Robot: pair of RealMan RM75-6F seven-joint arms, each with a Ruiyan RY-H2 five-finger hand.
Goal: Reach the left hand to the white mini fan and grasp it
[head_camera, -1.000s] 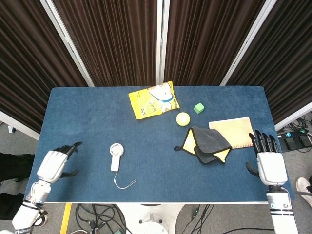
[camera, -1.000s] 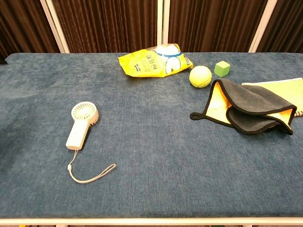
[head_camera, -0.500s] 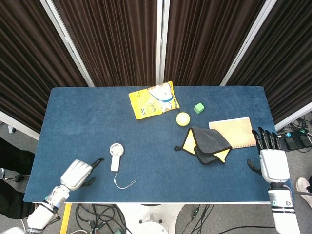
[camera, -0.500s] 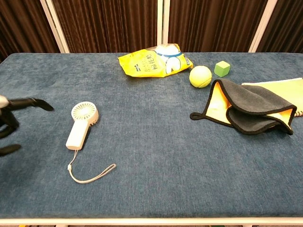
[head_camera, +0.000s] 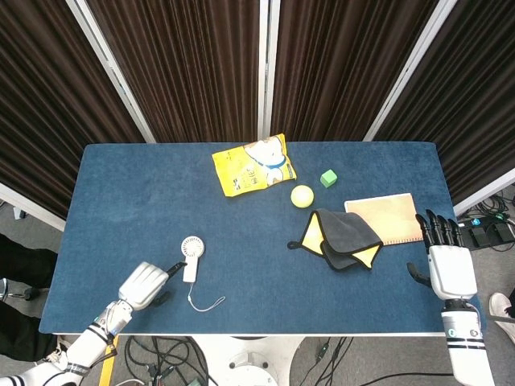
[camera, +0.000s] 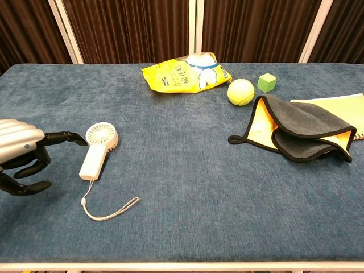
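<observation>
The white mini fan (head_camera: 190, 256) lies flat on the blue table, round head away from me, its cord loop (head_camera: 208, 304) trailing toward the front edge. In the chest view the fan (camera: 98, 150) is at the left. My left hand (head_camera: 145, 283) hovers just left of the fan's handle, empty, fingers apart, one dark fingertip (camera: 79, 138) almost touching the fan. The same left hand (camera: 23, 153) shows at the chest view's left edge. My right hand (head_camera: 447, 261) stays at the table's right edge, open and flat, holding nothing.
A yellow snack bag (head_camera: 253, 165) lies at the back centre. A yellow-green ball (head_camera: 302, 195) and a green cube (head_camera: 327, 178) sit right of it. A grey-and-yellow cloth (head_camera: 342, 239) overlaps a yellow notebook (head_camera: 392, 214) at the right.
My left hand has swung in from the table's left edge toward the fan, ending right beside its handle. The right hand and all objects have stayed put.
</observation>
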